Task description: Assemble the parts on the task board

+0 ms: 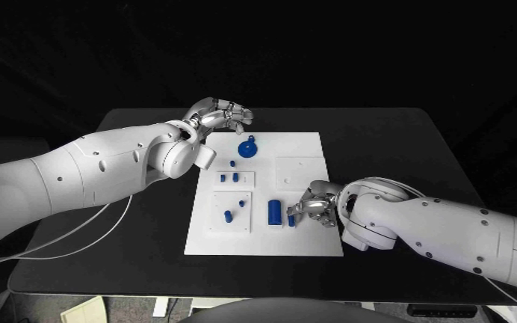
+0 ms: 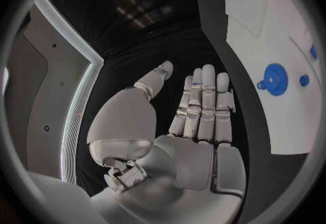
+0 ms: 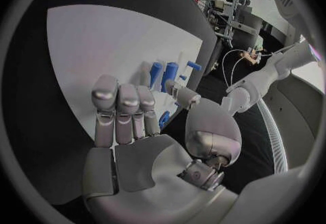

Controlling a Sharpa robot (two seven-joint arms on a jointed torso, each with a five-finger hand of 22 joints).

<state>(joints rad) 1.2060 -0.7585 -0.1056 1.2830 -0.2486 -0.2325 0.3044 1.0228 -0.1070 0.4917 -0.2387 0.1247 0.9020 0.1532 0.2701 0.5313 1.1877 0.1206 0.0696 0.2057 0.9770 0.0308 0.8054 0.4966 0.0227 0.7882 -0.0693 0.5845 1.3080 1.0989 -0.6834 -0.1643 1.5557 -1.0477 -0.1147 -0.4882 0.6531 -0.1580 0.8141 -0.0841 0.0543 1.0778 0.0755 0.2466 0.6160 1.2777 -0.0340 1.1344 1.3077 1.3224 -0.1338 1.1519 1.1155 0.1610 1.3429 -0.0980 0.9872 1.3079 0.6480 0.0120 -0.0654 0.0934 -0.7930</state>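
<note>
The left hand (image 1: 219, 118) is held empty, fingers extended, off the task board's (image 1: 307, 244) far corner; the right hand (image 1: 314, 207) hovers beside a blue peg (image 1: 292, 220) at its near part.

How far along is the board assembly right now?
Early, by the look of it. The blue gear sits at the task board's far end; small blue pieces still lie loose. The right hand is beside a blue cylinder, apparently reaching. The left hand holds nothing.

No readable text, label, brand, number or sign on any surface; nothing legible to report
</note>
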